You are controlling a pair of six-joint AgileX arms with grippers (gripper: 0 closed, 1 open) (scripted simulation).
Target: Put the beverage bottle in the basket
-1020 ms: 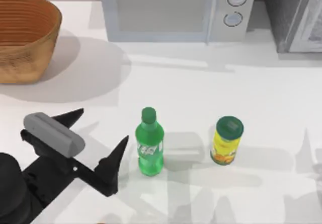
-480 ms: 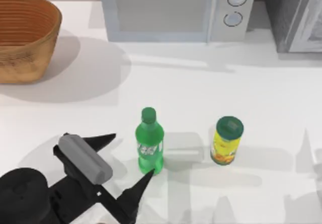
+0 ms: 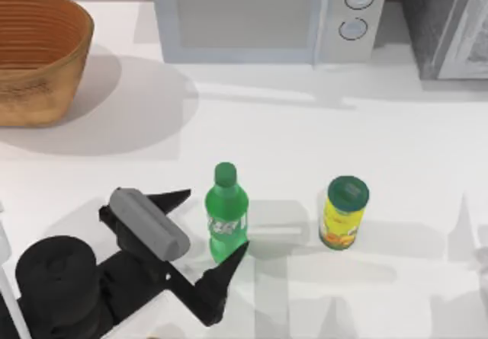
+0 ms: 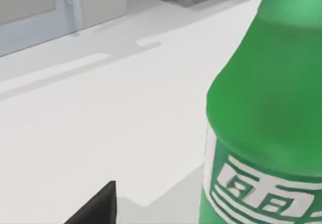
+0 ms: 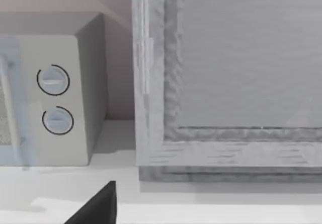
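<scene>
The beverage bottle (image 3: 226,215) stands upright on the table (image 3: 305,148), well apart from the basket (image 3: 38,57) and near the yellow can (image 3: 343,213); the left gripper (image 3: 204,231) sits just beside the bottle, jaws spread wide, holding nothing; right gripper jaw state: cannot tell.

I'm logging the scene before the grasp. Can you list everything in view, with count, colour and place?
beverage bottle: 1, translucent green with green cap and green-and-white label, upright near the table's front centre.
can: 1, yellow with dark green lid, upright to the right of the bottle, apart from it.
basket: 1, light brown wicker, back left corner.
microwave: 1, pale grey with two round dials, back centre.
grey appliance: 1, grey, back right corner beside the microwave.
table: 1, white.
left gripper: 1, black, front left, fingers spread either side of the bottle's lower body, not closed on it.
</scene>
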